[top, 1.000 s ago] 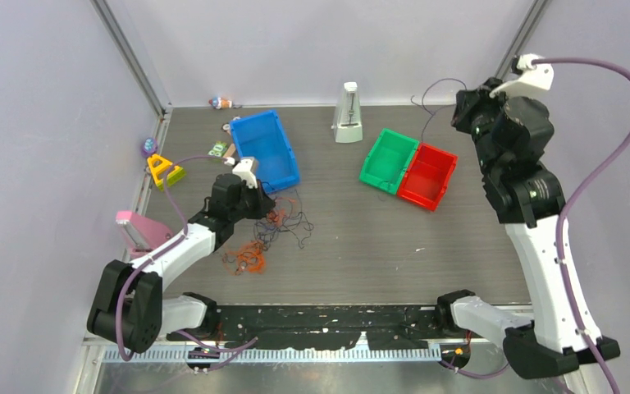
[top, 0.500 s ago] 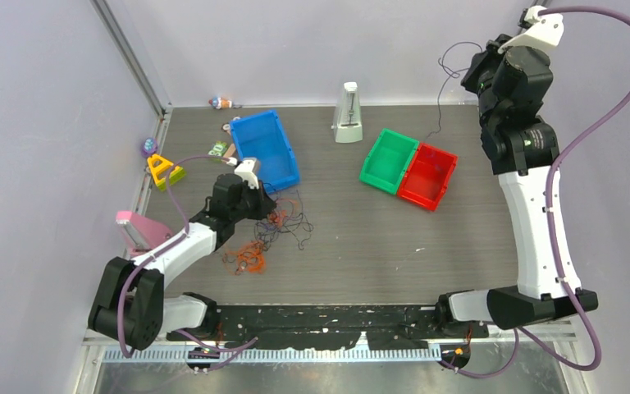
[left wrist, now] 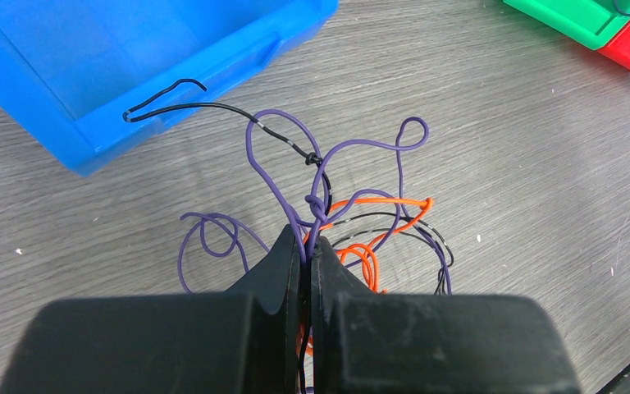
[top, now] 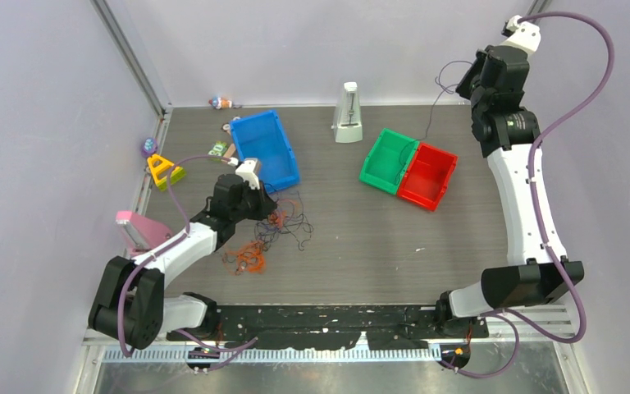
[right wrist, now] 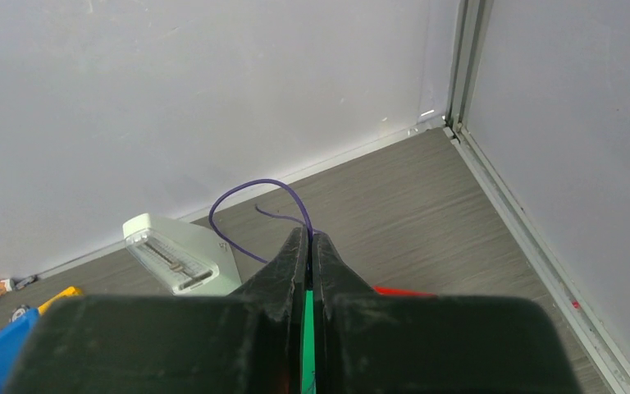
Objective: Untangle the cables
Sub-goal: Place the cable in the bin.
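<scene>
The cables (top: 283,222) lie as a loose purple, black and orange tangle on the table in front of the blue bin, with an orange clump (top: 246,258) nearer me. My left gripper (top: 267,205) is low over the tangle. In the left wrist view it (left wrist: 306,243) is shut on purple and black strands just below a knot (left wrist: 316,205). My right gripper (top: 464,82) is raised high at the back right. It (right wrist: 310,236) is shut on one purple cable (right wrist: 238,193), which hangs down (top: 431,111) toward the green bin.
A blue bin (top: 264,149) stands just behind the tangle. A green bin (top: 389,160) and a red bin (top: 428,175) sit side by side at the right. A white metronome (top: 348,113) stands at the back. A yellow triangle toy (top: 162,170) and a pink object (top: 138,230) lie at the left.
My right arm has stretched back toward the far right corner, bringing the purple strand lower. The left arm and the tangle have stayed in place.
</scene>
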You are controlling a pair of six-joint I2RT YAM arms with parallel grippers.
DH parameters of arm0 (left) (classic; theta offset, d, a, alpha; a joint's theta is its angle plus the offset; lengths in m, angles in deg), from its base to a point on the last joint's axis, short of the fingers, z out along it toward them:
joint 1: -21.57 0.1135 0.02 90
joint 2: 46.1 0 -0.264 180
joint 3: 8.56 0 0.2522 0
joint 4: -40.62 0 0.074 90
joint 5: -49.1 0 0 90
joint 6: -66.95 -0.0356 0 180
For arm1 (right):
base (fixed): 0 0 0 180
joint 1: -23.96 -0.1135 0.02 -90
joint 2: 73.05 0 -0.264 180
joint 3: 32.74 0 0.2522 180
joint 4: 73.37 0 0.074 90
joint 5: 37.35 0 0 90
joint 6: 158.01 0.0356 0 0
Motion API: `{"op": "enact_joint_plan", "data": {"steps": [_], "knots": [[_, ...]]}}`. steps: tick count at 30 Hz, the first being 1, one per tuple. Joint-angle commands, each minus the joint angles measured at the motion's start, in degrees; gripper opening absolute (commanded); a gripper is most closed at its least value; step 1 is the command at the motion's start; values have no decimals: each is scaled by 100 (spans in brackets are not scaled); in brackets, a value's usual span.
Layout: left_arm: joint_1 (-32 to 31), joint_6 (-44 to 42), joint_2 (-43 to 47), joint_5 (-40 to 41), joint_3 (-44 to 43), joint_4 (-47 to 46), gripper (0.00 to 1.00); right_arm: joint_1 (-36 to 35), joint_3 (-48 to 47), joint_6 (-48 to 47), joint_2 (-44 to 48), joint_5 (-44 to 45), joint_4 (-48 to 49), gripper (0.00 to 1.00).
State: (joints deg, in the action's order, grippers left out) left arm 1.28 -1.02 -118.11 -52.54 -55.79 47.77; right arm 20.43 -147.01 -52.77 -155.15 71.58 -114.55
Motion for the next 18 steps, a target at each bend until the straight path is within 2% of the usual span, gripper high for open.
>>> {"op": "enact_joint_plan", "data": {"steps": [1, 6, 12, 18], "knots": [[-27, -103, 5, -38, -102, -209, 0, 50, 36, 88, 71, -146, 294, 5], [-27, -112, 13, -18, -98, -209, 0, 169, 56, 147, 56, -241, 332, 5], [-45, -118, 2, -31, -115, -203, 0, 204, -1226, 116, -229, -328, -78, 5], [-51, -128, 32, -9, -104, -191, 0, 241, -1740, 61, -356, -311, -280, 5]]}}
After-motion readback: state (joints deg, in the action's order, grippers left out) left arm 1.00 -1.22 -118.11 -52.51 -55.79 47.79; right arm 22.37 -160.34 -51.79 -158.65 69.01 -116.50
